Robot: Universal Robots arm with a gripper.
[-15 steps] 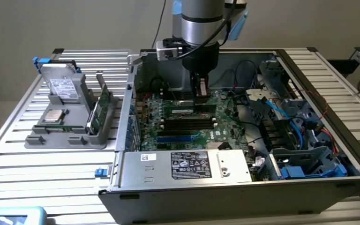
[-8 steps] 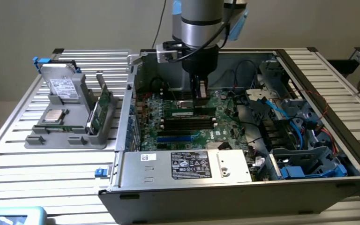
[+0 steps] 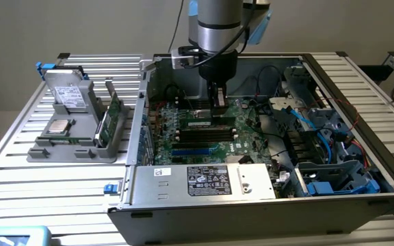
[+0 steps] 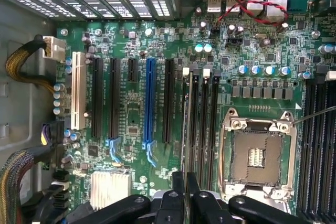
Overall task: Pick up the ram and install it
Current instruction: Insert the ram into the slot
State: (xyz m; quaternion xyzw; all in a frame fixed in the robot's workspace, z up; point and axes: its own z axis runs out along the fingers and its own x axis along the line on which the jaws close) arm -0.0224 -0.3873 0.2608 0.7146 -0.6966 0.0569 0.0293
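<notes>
- Exterior view: your hand (image 3: 219, 114) is down inside the computer case (image 3: 266, 220). Its fingers are drawn narrow onto the ram (image 3: 200, 123), which stands on edge directly beneath it, just beside the empty black slots (image 3: 204, 137).
- Wrist view: the hand (image 4: 182, 198) pinches the ram (image 4: 185, 129), seen edge-on and running straight out from between the fingers along the outermost slot.
- Progress: the pick-up looks done. You cannot tell whether the ram is pressed fully home.

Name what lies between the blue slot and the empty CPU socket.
Wrist view: between blue slot and CPU socket lie a long black slot, the ram edge-on in the gripper, then black memory slots.
</notes>
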